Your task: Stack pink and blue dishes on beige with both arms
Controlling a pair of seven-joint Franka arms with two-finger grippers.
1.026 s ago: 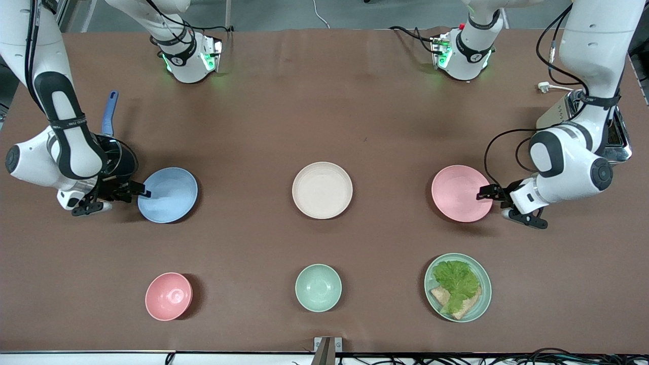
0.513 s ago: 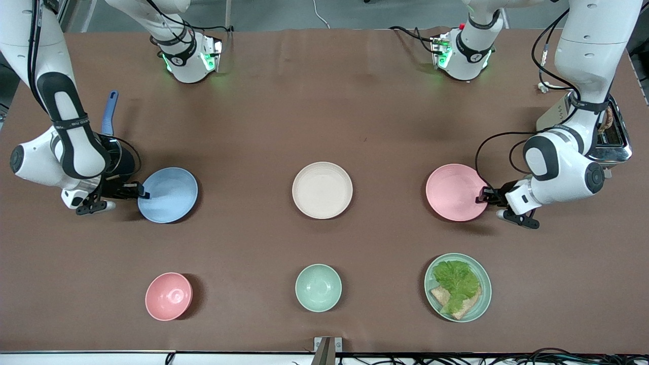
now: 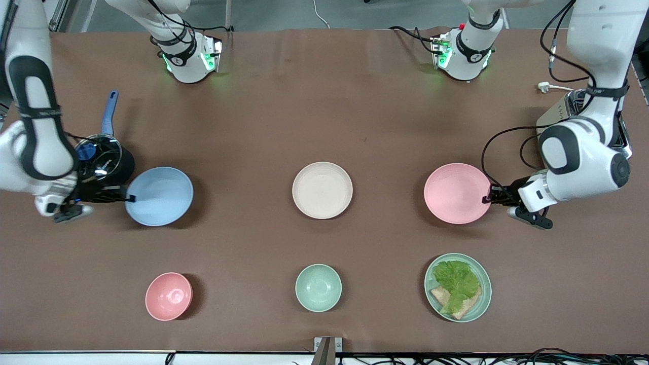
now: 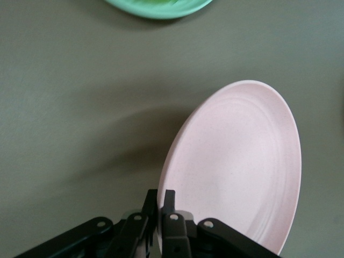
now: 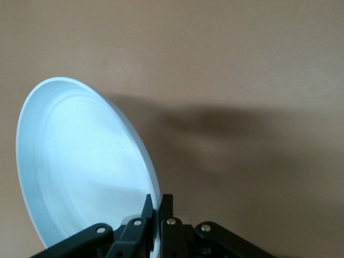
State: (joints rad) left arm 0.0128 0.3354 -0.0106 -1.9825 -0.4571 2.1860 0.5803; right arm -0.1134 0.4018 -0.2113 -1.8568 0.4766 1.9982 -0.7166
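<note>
The pale blue plate [image 3: 159, 196] hangs tilted just above the table at the right arm's end, and my right gripper [image 3: 131, 198] is shut on its rim. In the right wrist view the fingers pinch the blue plate [image 5: 80, 166] at its edge, right gripper [image 5: 157, 204]. The pale pink plate [image 3: 455, 192] is raised at the left arm's end, with my left gripper [image 3: 489, 198] shut on its rim. The left wrist view shows the pink plate [image 4: 242, 161] tilted above its shadow, left gripper [image 4: 160, 201]. The beige plate [image 3: 322, 190] lies bare at the table's middle, between the two.
Nearer the front camera stand a pink bowl [image 3: 169, 296], a mint-green bowl [image 3: 318, 287] and a mint-green plate [image 3: 481, 299] with lettuce and bread. A black pot [image 3: 104, 157] with a blue handle stands beside the right gripper. A toaster [image 3: 563, 111] stands by the left arm.
Both plates have come up off the table in the grippers. The blue plate has shifted toward the right arm's end; the left arm has drawn back slightly with the pink plate.
</note>
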